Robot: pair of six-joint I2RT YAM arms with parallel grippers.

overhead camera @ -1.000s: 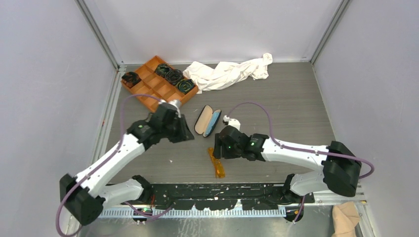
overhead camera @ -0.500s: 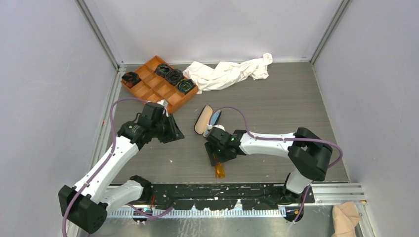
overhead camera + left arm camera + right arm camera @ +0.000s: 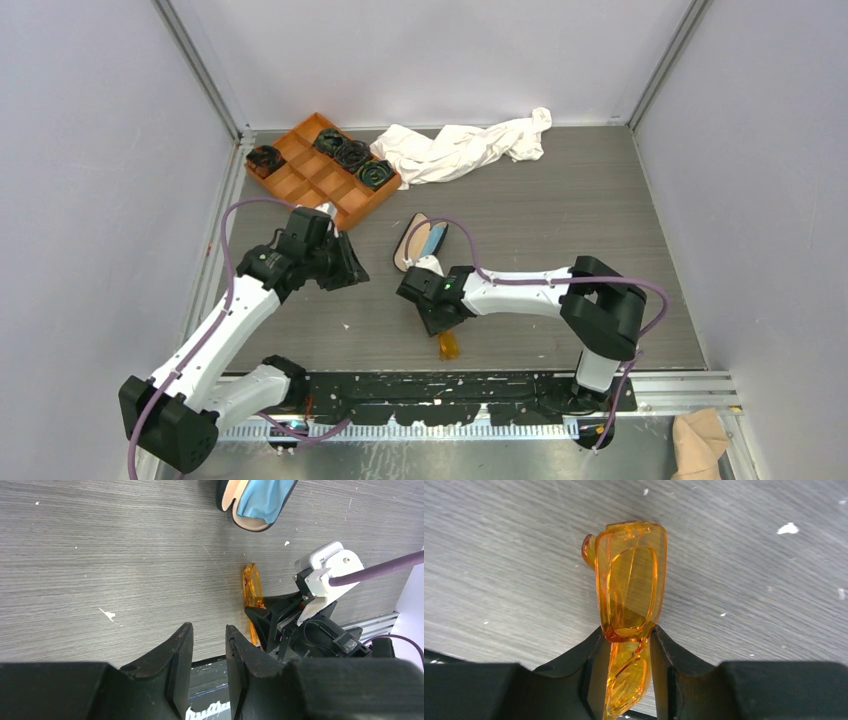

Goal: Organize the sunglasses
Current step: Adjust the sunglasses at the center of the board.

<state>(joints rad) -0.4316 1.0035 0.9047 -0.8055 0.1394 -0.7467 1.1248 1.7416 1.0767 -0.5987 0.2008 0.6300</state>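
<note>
The sunglasses (image 3: 631, 580), translucent orange-amber, lie folded on the grey table near the front edge. Only their near end (image 3: 447, 346) shows from above. My right gripper (image 3: 627, 632) reaches over them from the right, its two fingers pressed on either side of the frame near the middle. In the left wrist view the sunglasses (image 3: 252, 587) stick out from the right gripper (image 3: 272, 622). My left gripper (image 3: 350, 268) hovers to the left over bare table. Its fingers (image 3: 182, 645) stand a small gap apart with nothing between.
An open black glasses case (image 3: 420, 242) with beige lining and a light blue cloth (image 3: 262, 500) inside lies just behind the right gripper. An orange divided tray (image 3: 305, 180) with dark coiled items sits at the back left. A crumpled white cloth (image 3: 460, 148) lies at the back.
The right arm has come down over the sunglasses, and its fingers have closed onto them. The left gripper has drawn back a little to the left.
</note>
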